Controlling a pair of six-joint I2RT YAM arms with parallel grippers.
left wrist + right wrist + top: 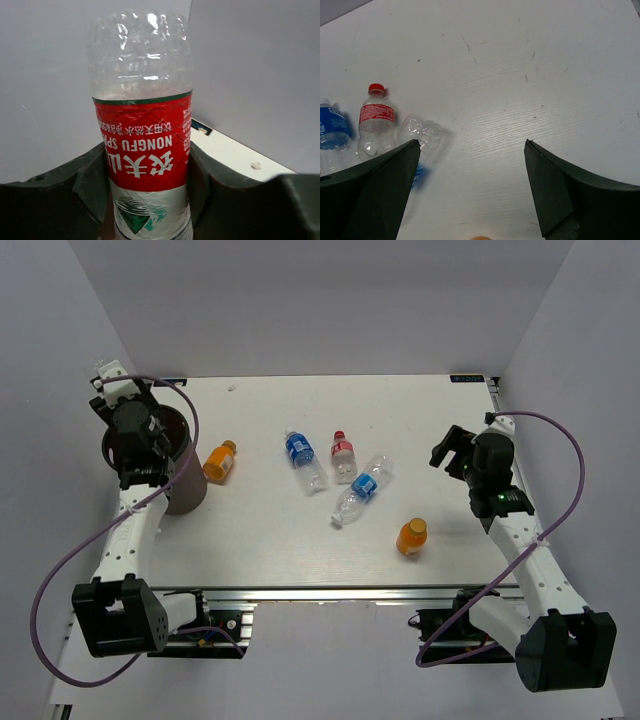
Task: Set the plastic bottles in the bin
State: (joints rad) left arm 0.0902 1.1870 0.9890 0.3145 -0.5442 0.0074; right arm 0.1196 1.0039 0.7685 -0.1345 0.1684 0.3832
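My left gripper [120,392] is partly open around a clear bottle with a red label [142,150], held with its base pointing away, over the far-left rim of the dark brown bin [186,483]. On the table lie an orange bottle [220,460] beside the bin, a blue-label bottle [303,458], a small red-cap bottle [343,457], another blue-label bottle [362,490] and a second orange bottle [412,536]. My right gripper [452,452] is open and empty above the table's right side. Its wrist view shows the red-cap bottle [376,122] and a clear bottle's base [422,132] to the left of its fingers.
White walls close in the table on the left, back and right. The bin stands at the table's left edge, close to my left arm. A small white speck [231,387] lies near the back edge.
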